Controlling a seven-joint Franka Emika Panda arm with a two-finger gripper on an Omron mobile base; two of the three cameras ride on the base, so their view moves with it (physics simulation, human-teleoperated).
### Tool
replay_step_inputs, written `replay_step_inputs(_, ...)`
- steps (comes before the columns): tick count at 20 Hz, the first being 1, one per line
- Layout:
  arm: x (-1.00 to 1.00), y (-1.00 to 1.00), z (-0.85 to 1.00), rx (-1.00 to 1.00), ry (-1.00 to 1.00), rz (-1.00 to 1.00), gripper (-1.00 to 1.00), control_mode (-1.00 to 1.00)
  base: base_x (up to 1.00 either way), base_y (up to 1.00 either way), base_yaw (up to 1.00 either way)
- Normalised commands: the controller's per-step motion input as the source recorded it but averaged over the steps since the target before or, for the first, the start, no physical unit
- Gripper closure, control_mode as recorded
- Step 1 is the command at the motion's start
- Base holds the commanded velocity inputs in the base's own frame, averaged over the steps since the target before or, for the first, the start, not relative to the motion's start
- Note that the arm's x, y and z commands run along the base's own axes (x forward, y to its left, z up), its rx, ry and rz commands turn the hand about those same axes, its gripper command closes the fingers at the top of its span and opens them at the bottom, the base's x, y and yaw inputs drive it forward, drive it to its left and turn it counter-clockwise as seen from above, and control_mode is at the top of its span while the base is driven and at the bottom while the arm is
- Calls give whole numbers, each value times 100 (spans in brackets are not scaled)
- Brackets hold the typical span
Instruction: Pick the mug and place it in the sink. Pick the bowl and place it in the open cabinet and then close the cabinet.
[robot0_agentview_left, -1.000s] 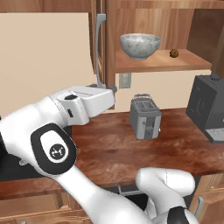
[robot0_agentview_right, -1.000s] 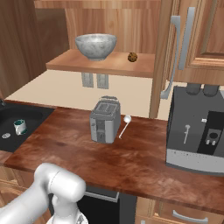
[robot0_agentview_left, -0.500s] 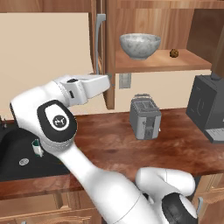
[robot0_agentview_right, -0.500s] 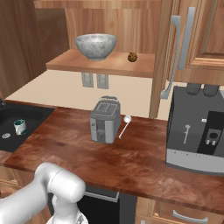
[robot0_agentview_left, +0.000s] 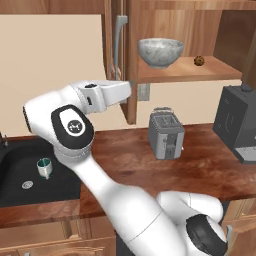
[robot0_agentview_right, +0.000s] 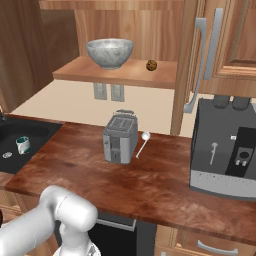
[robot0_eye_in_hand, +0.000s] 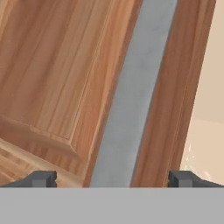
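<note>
The gripper (robot0_eye_in_hand: 112, 178) has its jaws spread wide and holds nothing; its two dark fingertips (robot0_eye_in_hand: 41, 178) stand either side of the long silver bar handle (robot0_eye_in_hand: 133, 94) of the open cabinet door (robot0_eye_in_hand: 57, 74), close up against it. In the left base view the white hand reaches toward the door (robot0_agentview_left: 120, 55), which is seen edge-on, at the level just below the shelf.

The cabinet (robot0_agentview_right: 125, 30) is medium-brown wood with visible grain and panelled doors. On its flat wooden shelf (robot0_agentview_right: 120, 75) sits the bowl (robot0_agentview_right: 110, 52), wide, rounded, grey-white with a stone-like speckle. To the right of the bowl, apart from it, lies a small brown ball (robot0_agentview_right: 151, 65).

The sink (robot0_agentview_left: 30, 170) is a black recessed basin at the left end of the counter. The mug (robot0_agentview_left: 44, 167), small and white with a teal rim, stands upright inside it, near a round silver drain (robot0_agentview_left: 27, 185).

On the dark red-brown wooden counter (robot0_agentview_right: 150, 185) stands a boxy grey metal toaster (robot0_agentview_right: 120, 136). A silver spoon (robot0_agentview_right: 141, 144) lies just right of it. A grey and black coffee machine (robot0_agentview_right: 227, 150) stands at the right end.
</note>
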Motion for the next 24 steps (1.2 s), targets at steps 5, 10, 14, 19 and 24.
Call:
replay_step_inputs(5,19,-100,-1,2,0,4,-100,-100,0,0,0)
replay_step_inputs(10,37,-100,-8,4,0,11,-100,-100,0,0,0)
replay_step_inputs(14,75,-100,-18,1,0,16,-100,-100,0,0,0)
replay_step_inputs(19,97,-99,-5,0,4,19,-100,-100,0,0,0)
replay_step_inputs(24,100,-89,0,0,17,19,-100,-100,0,0,0)
